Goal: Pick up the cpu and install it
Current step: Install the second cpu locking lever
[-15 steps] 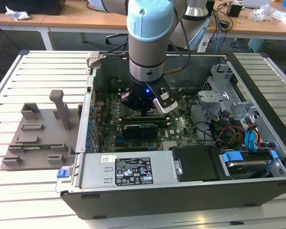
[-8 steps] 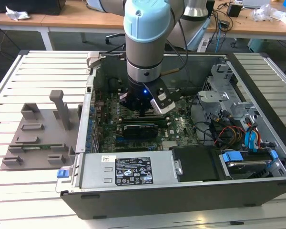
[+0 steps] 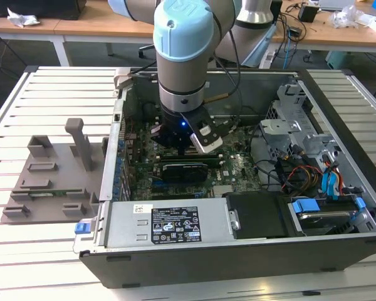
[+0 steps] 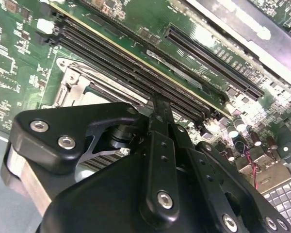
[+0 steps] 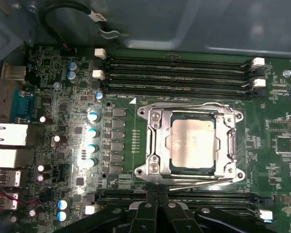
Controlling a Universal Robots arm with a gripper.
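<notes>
The cpu (image 5: 193, 144), a flat square chip with a silver-grey top, lies in the motherboard socket inside the metal socket frame (image 5: 153, 145) in the first wrist view. My gripper (image 5: 153, 196) hovers just beside the socket's edge, over the memory slots there. Its two black fingers are pressed together with nothing between them. In the second wrist view the gripper (image 4: 157, 109) points at the long slots, and a corner of the socket frame (image 4: 75, 85) shows beyond it. In the exterior view the gripper (image 3: 178, 145) hangs low inside the open computer case (image 3: 238, 257).
A grey plastic holder tray (image 3: 50, 175) sits on the slatted table at the exterior view's left. Inside the case are a black expansion card (image 3: 185, 170), the power supply (image 3: 169, 222), a drive cage (image 3: 288, 119) and cable bundles (image 3: 301, 172). Memory slots (image 5: 179, 73) flank the socket.
</notes>
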